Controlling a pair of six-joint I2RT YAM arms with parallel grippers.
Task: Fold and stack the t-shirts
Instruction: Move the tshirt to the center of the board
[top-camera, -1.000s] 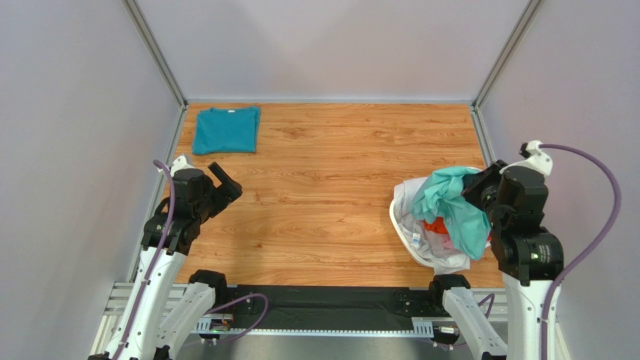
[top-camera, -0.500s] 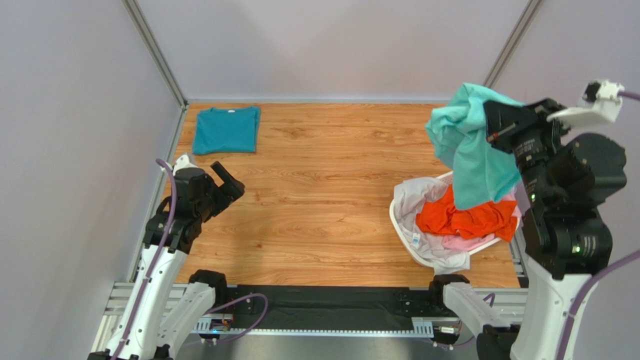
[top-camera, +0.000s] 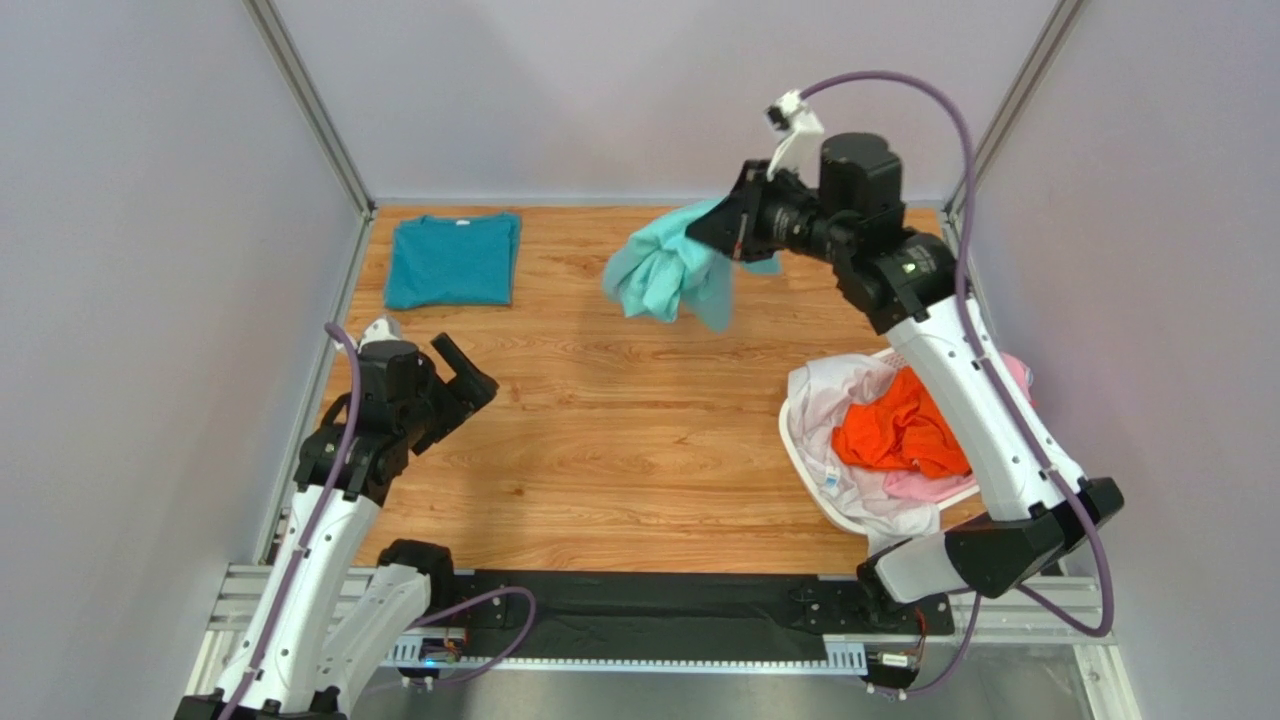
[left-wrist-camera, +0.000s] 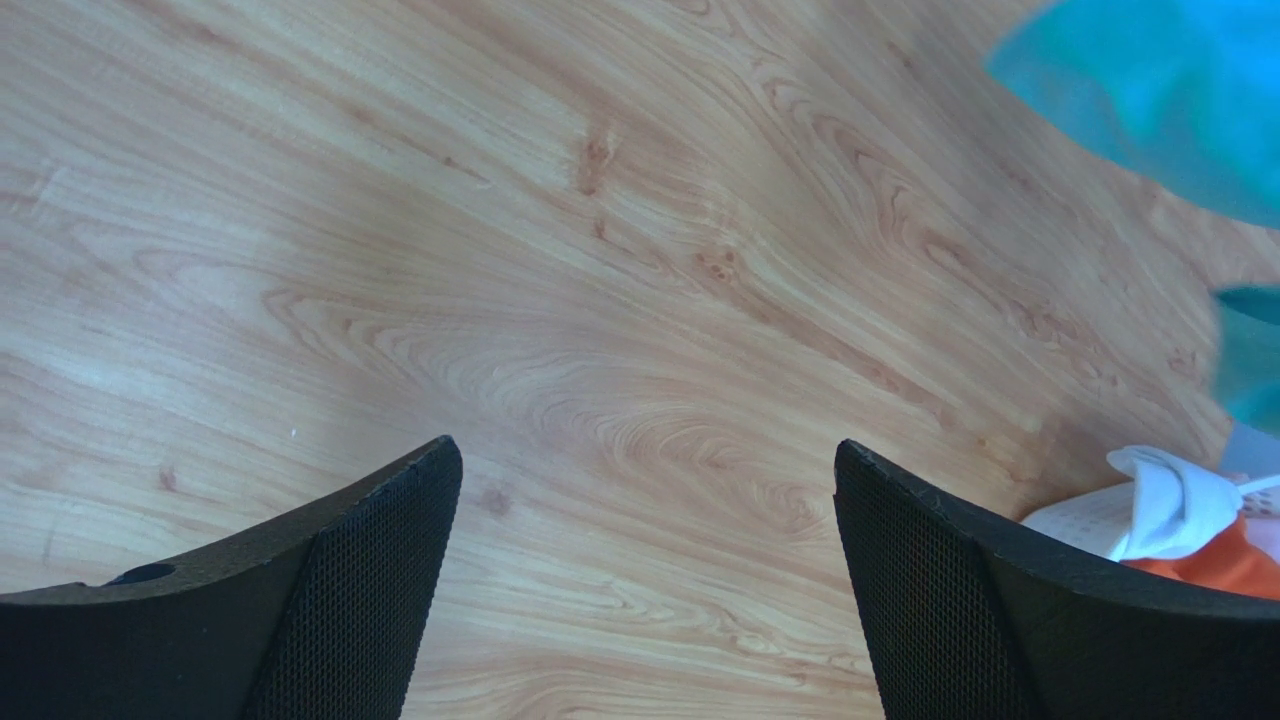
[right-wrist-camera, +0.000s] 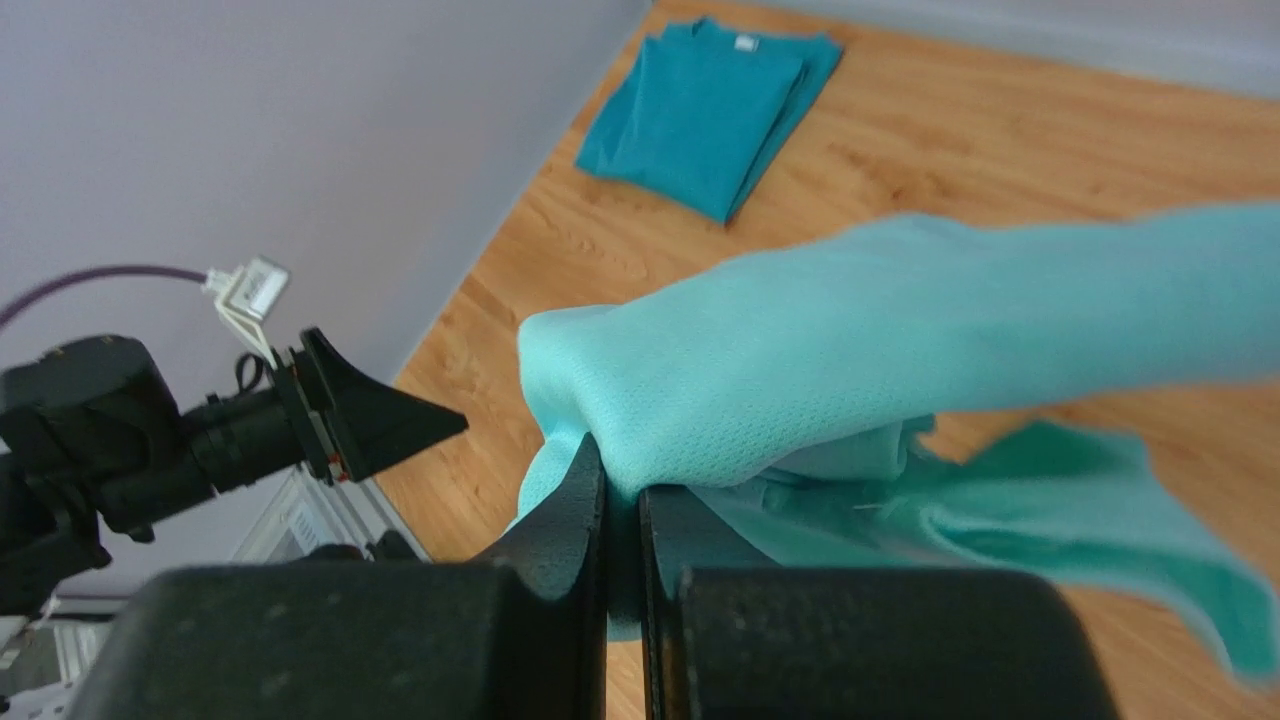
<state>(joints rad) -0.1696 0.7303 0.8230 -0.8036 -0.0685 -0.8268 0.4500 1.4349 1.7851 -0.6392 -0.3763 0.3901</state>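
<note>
My right gripper (top-camera: 724, 228) is shut on the mint-aqua t-shirt (top-camera: 669, 279) and holds it bunched in the air above the back middle of the table; the wrist view shows the cloth (right-wrist-camera: 902, 345) pinched between the closed fingers (right-wrist-camera: 624, 503). A darker teal t-shirt (top-camera: 452, 258) lies folded at the back left and shows in the right wrist view (right-wrist-camera: 706, 105). Orange (top-camera: 897, 428), pink (top-camera: 932, 483) and white (top-camera: 827, 402) shirts lie in the basket at the right. My left gripper (top-camera: 455, 380) is open and empty above the left of the table, its fingers (left-wrist-camera: 346, 585) wide apart.
The white laundry basket (top-camera: 801, 455) stands at the front right of the wooden table (top-camera: 631, 420). Grey walls close in the left, back and right. A metal rail runs along the front edge.
My right arm has lifted the mint-aqua shirt out of the basket and swung it up and left, out over the back middle of the table. My left gripper has barely shifted.
</note>
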